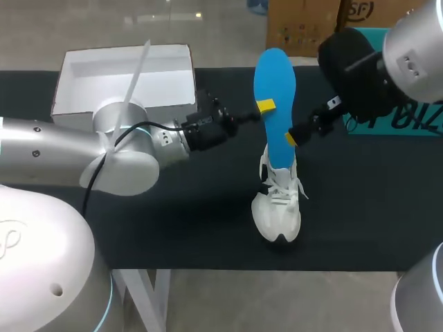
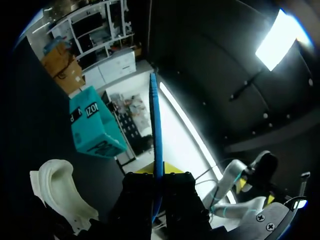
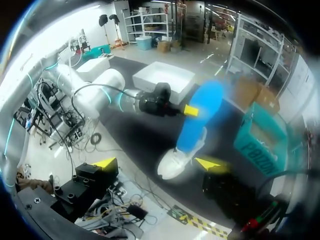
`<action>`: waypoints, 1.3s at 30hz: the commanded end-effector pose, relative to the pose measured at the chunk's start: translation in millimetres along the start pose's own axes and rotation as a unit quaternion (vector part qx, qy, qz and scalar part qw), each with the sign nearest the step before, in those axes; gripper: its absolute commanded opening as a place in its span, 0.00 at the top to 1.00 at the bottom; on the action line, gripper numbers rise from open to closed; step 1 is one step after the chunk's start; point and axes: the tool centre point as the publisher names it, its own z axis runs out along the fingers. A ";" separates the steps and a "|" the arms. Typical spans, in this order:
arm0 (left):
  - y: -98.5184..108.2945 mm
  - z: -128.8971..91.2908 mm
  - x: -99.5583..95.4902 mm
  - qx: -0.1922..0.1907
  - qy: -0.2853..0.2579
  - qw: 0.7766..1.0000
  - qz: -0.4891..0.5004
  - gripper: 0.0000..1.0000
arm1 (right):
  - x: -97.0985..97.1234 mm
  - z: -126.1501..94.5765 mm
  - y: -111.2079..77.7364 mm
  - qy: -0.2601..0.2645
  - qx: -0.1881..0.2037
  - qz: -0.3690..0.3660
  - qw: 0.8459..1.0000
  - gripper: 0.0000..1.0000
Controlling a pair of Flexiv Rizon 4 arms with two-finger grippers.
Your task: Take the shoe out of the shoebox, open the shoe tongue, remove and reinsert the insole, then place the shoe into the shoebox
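Observation:
A white shoe lies on the black table, toe toward the front edge. A blue insole stands upright above it, its lower end at the shoe's opening. My left gripper is shut on the insole's left edge near its upper half. The left wrist view shows the insole edge-on, pinched in my left gripper, with the shoe beside it. My right gripper stands open just right of the insole's lower part, holding nothing. Ahead of my right gripper are the shoe and insole.
The open white shoebox sits at the back left of the table, behind my left arm. A teal box lies at the right, behind my right arm. The white shoebox and the teal box also appear in the right wrist view.

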 end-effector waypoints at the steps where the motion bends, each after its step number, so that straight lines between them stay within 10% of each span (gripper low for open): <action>1: -3.9 2.7 6.1 -0.028 0.055 0.987 0.151 1.00 | -0.2 3.1 3.6 0.000 0.003 0.000 1.000 0.00; 5: 4.3 2.8 16.1 -0.092 0.097 0.942 0.308 1.00 | -0.2 3.1 3.6 0.000 0.003 0.000 1.000 0.00; 14: 3.4 -5.9 24.2 -0.093 0.091 0.904 0.408 1.00 | -0.2 3.1 3.6 0.000 0.003 0.000 1.000 0.00; 38: -0.8 -4.0 28.8 -0.096 0.053 0.903 0.415 1.00 | -0.2 3.1 3.6 0.000 0.003 0.000 1.000 0.00; 39: -3.7 0.2 33.6 -0.125 0.069 0.878 0.457 1.00 | -0.2 3.1 3.6 0.000 0.003 0.000 1.000 0.00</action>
